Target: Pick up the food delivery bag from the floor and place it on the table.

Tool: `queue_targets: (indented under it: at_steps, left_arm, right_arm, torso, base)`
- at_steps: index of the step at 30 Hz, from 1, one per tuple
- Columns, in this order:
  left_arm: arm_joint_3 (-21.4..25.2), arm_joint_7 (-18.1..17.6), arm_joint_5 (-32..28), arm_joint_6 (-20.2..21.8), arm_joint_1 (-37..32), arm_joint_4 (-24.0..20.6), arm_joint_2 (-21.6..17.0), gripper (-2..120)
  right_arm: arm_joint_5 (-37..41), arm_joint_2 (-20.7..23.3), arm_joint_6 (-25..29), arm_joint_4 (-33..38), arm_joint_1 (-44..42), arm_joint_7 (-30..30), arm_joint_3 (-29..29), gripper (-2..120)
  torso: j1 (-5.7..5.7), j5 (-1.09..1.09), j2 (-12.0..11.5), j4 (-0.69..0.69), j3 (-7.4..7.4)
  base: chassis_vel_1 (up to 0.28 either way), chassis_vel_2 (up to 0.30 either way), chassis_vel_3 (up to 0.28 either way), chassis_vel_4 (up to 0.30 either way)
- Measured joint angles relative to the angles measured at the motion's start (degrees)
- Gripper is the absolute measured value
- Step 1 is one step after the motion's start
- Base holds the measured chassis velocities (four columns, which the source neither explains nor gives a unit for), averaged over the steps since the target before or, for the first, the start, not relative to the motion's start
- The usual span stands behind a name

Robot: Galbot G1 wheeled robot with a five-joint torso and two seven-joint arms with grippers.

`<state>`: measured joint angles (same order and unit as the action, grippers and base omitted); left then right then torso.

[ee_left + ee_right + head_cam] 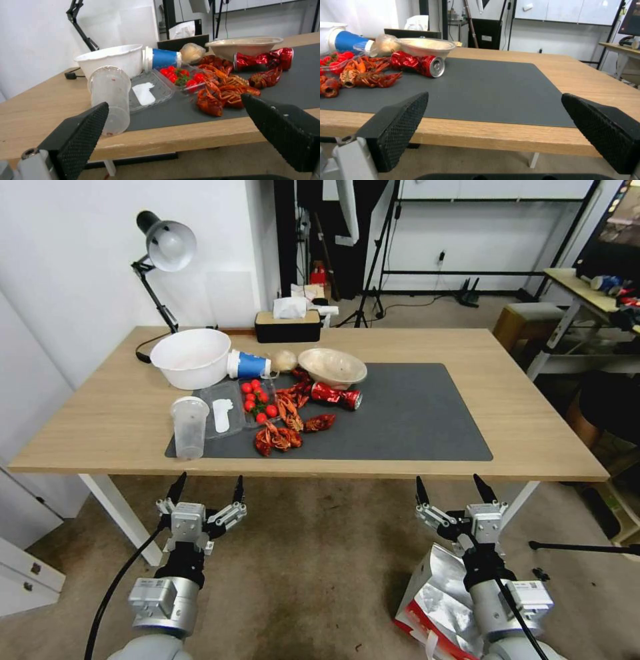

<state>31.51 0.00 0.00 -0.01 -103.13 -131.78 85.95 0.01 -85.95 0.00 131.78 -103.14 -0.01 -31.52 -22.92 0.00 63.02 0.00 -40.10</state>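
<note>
The food delivery bag (433, 597) lies on the floor (313, 573) at the lower right, its silver foil lining and a red panel showing, partly hidden under my right arm. My right gripper (453, 488) hangs open above it, just short of the table's front edge. My left gripper (207, 488) is open too, at the same height to the left. The table (527, 413) has a light-wood top and a dark grey mat (413, 413). In the wrist views both grippers (175, 107) (495, 100) face the table edge with nothing between their fingers.
On and around the mat's left half lie crayfish (287, 427), cherry tomatoes (257, 399), a crushed red can (337, 395), a clear cup (190, 425), a white bowl (191, 357), a blue cup (250, 365) and a beige bowl (332, 365). A tissue box (288, 325) and lamp (163, 253) stand behind.
</note>
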Motion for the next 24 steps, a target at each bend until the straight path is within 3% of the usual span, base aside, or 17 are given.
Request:
queue_targets:
  at_steps: [14, 16, 17, 19, 22, 24]
  left_arm:
    - [0.0, 0.0, -0.1, 0.0, 0.1, 0.0, -0.1, 99]
    - [0.3, 0.4, -1.0, -0.7, 0.8, 0.5, -0.3, 100]
    - [1.0, 1.2, -2.7, -2.2, 2.4, 1.6, -0.8, 100]
    - [2.8, 3.4, -7.2, -6.1, 6.5, 4.2, -2.4, 100]
    - [4.4, 5.3, -11.2, -9.5, 10.2, 6.6, -3.8, 100]
    - [4.3, 5.1, -12.8, -9.9, 10.6, 6.9, -4.0, 100]
  right_arm:
    - [1.2, 0.4, 0.9, 0.7, 0.3, -0.4, -0.4, 100]
    - [2.3, 0.8, 2.2, 2.3, 1.0, -0.9, -1.2, 100]
    - [2.9, 1.1, 2.9, 3.1, 1.2, -1.3, -1.5, 100]
    - [4.0, 1.3, 2.6, 3.8, 1.3, -1.3, -1.5, 100]
    - [4.4, 1.4, 2.1, 4.0, 1.3, -0.9, -1.4, 100]
    - [4.3, 1.4, 2.0, 4.0, 1.4, -0.6, -1.3, 100]
  torso:
    - [0.0, 0.07, 0.0, -0.03, -0.01]
    - [0.0, 0.0, 0.0, 0.03, 0.0]
    - [0.0, -0.08, 0.0, 0.06, 0.01]
    - [0.0, 0.01, 0.0, -0.01, 0.0]
    - [-0.01, -0.03, 0.0, -0.07, 0.0]
    - [-0.02, 0.0, 0.0, 0.0, -0.01]
  base:
    - [0.0, 0.0, 0.0, 0.0]
    - [0.0, 0.0, 0.0, 0.0]
    - [0.0, 0.0, 0.0, 0.0]
    - [0.0, 0.0, 0.0, 0.0]
    - [0.0, 0.0, 0.0, 0.0]
    - [0.0, 0.0, 0.0, 0.0]
